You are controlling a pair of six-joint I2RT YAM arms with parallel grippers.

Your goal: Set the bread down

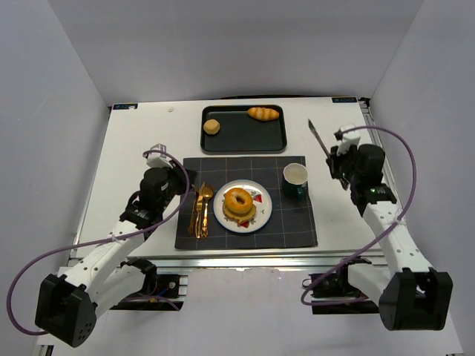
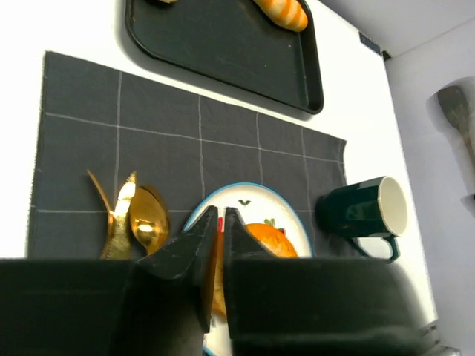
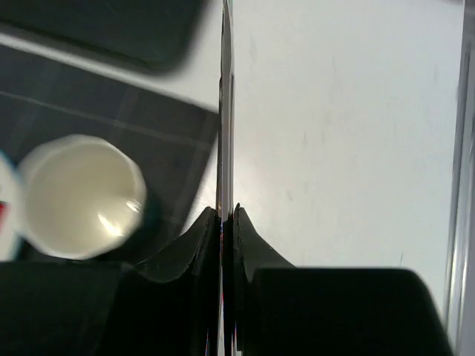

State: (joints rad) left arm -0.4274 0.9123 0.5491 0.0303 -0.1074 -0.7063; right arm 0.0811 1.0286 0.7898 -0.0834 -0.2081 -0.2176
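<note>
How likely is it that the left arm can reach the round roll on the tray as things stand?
Probably yes. The round roll lies uncovered at the tray's left end, beyond the left gripper, with nothing standing between. Its jaws look shut, so they must open first.

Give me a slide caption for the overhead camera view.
Bread on the plate; the right end effector grips a knife near the mug; a roll and bun lie on the tray.

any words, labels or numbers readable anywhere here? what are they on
No text can be read in any view.
Left blue sticker, far corner: too small to read.
Right blue sticker, far corner: too small to read.
Plate, mug, knife: no lettering visible.
</note>
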